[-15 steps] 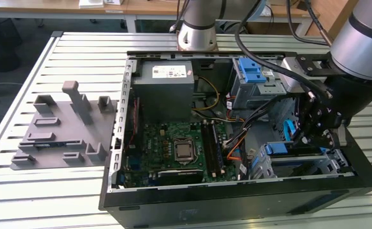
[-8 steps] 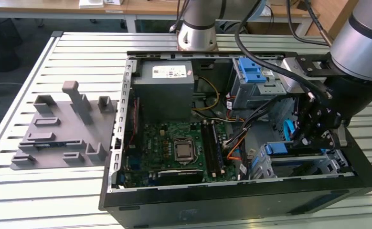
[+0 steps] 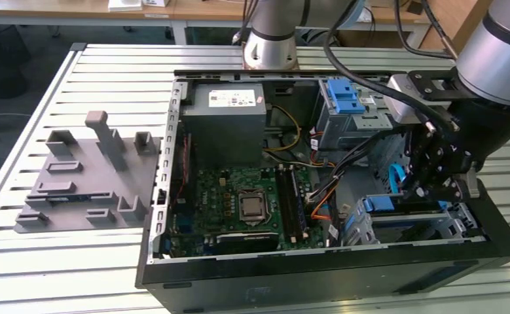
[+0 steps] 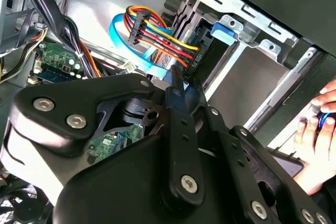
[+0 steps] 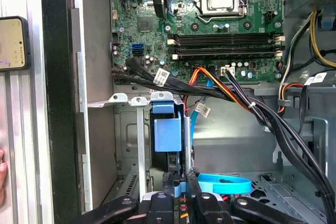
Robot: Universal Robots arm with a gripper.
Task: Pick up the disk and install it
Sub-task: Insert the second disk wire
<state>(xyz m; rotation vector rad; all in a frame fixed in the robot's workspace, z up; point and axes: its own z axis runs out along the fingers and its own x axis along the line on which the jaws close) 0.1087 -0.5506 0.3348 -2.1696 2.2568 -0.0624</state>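
Slatted tabletop (image 3: 27, 137) carries your open computer case (image 3: 325, 275). Your hand (image 3: 431, 190) reaches inside, above the drive cage (image 3: 412, 226), its fingers slightly open and holding nothing.

Metal, plastic and circuit board in an open computer case

The case (image 3: 325, 275) has matt black outer walls and dull grey sheet-metal bays (image 5: 128, 145) inside; the motherboard (image 3: 246, 206) is green, its socket bright metal. Blue plastic latch pieces (image 3: 346, 98) look smooth. The gripper (image 3: 437, 190) is matt black metal with shiny screw heads. The table (image 3: 27, 261) is ribbed pale metal.
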